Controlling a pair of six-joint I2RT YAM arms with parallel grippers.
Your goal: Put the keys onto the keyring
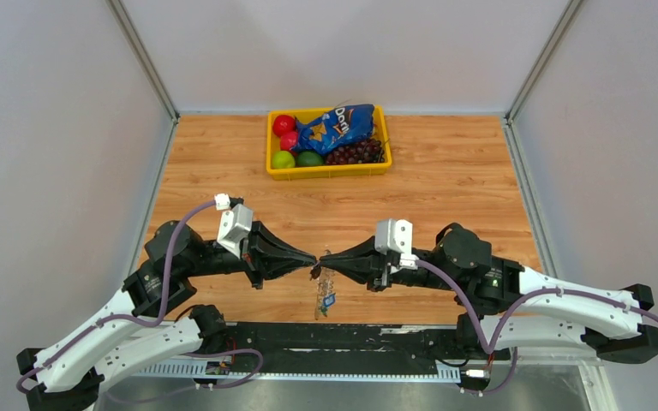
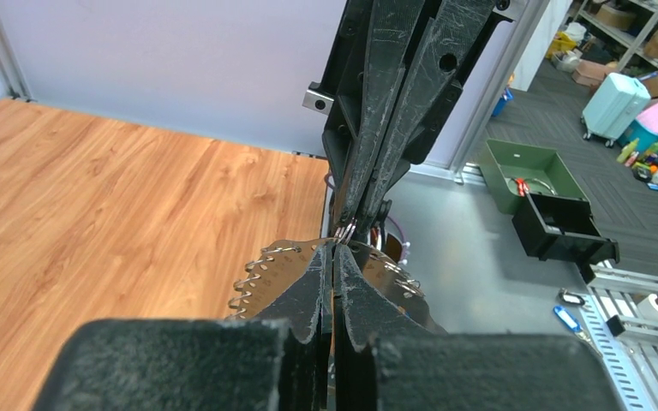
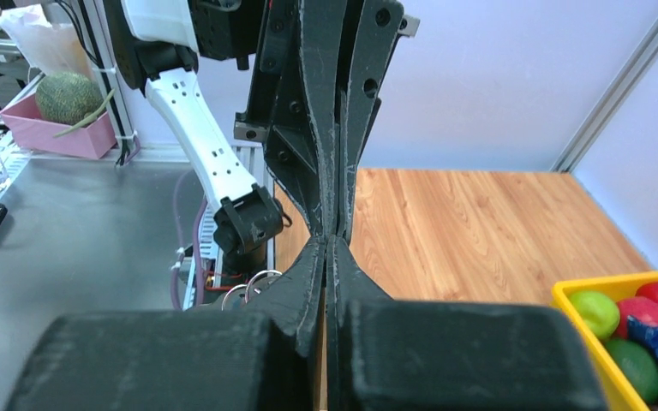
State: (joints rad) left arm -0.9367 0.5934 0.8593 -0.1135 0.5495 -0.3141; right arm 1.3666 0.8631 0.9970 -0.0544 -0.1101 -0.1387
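My left gripper (image 1: 307, 259) and right gripper (image 1: 326, 257) meet tip to tip above the near middle of the table, both shut. The keyring (image 1: 324, 289) hangs below the meeting point, its small blue piece (image 1: 329, 300) at the bottom. In the left wrist view the right gripper's tips pinch thin silvery wire loops (image 2: 345, 229). A brownish-looking band with wire loops (image 2: 267, 272) spreads under my left fingers (image 2: 313, 282). The right wrist view shows silvery rings (image 3: 253, 281) just left of my right fingers (image 3: 304, 282). Single keys cannot be told apart in the hanging bunch.
A yellow bin (image 1: 328, 169) at the back centre holds a blue chip bag (image 1: 336, 128), red and green fruit and dark grapes. It also shows at the right edge of the right wrist view (image 3: 595, 287). Grey walls enclose the wooden table (image 1: 445, 188).
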